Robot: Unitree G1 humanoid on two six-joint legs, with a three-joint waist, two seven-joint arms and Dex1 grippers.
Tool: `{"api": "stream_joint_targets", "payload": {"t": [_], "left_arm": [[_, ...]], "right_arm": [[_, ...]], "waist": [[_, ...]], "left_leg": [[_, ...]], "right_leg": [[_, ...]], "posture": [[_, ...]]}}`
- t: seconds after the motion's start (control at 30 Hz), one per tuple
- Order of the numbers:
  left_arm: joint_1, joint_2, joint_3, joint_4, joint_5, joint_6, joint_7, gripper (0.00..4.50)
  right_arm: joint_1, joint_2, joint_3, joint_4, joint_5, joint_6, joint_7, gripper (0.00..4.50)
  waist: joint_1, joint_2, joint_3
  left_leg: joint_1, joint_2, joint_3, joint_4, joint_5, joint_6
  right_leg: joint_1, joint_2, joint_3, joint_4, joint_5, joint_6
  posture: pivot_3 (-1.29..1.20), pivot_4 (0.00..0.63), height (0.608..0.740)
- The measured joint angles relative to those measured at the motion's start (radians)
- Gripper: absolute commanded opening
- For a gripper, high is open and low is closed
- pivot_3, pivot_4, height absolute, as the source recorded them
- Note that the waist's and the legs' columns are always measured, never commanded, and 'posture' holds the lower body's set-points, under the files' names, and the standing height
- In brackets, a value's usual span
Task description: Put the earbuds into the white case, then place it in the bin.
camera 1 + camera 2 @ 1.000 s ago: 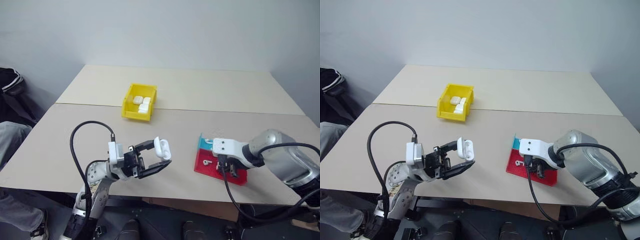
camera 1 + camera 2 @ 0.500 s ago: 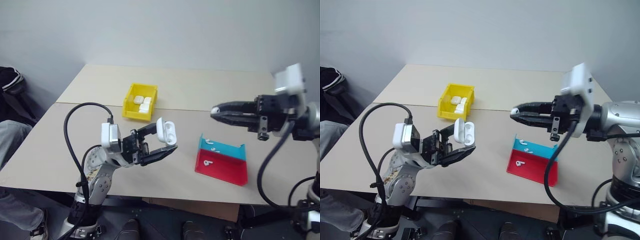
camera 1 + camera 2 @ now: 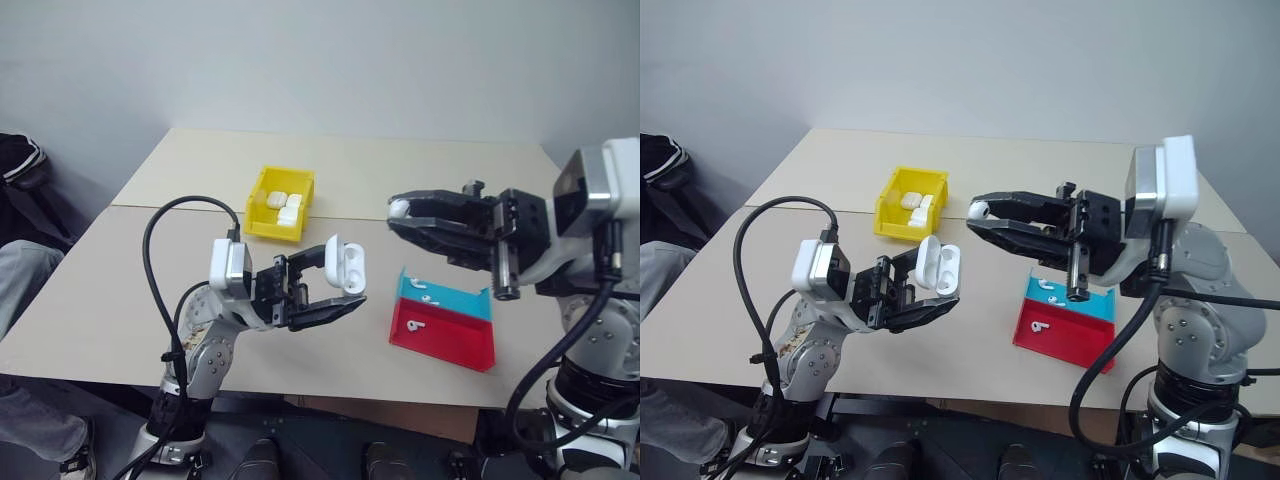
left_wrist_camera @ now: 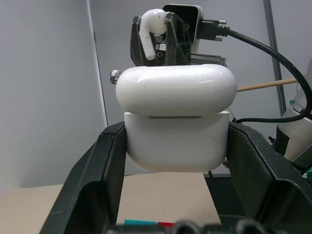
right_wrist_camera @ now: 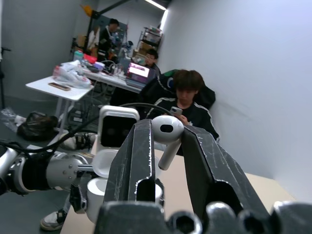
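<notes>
The white case [image 3: 343, 265] is clamped, lid flipped open, in the left gripper [image 3: 322, 285] at lower centre of the frame, above the bench [image 3: 100, 300]. One earbud [image 3: 399, 208] is pinched at the tips of the nearly closed right gripper [image 3: 405, 217], up and to the right of the case, well apart from it. Three more earbuds [image 3: 422, 295] are seen lying on the red and teal tray [image 3: 445, 335] at lower right. The yellow bin [image 3: 262, 226] stands behind, upper centre, with white cases already inside. Since the earbud is held only by its tip, it could be knocked loose against the case rim if the stem is misaligned with its socket.
</notes>
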Motion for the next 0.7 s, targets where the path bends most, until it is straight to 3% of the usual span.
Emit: {"api": "stream_joint_targets", "payload": {"t": [0.7], "left_arm": [[0.000,0.025,-0.021,-0.022,0.014,0.030,-0.020,2.77]], "right_arm": [[0.075,-0.002,0.153,0.081,-0.091,-0.249,0.036,0.66]], "waist": [[0.001,0.000,0.000]], "left_leg": [[0.000,0.000,0.000,-0.001,0.000,-0.001]], "right_leg": [[0.000,0.000,0.000,0.000,0.000,0.000]], "posture": [[0.00,0.150,0.740]]}}
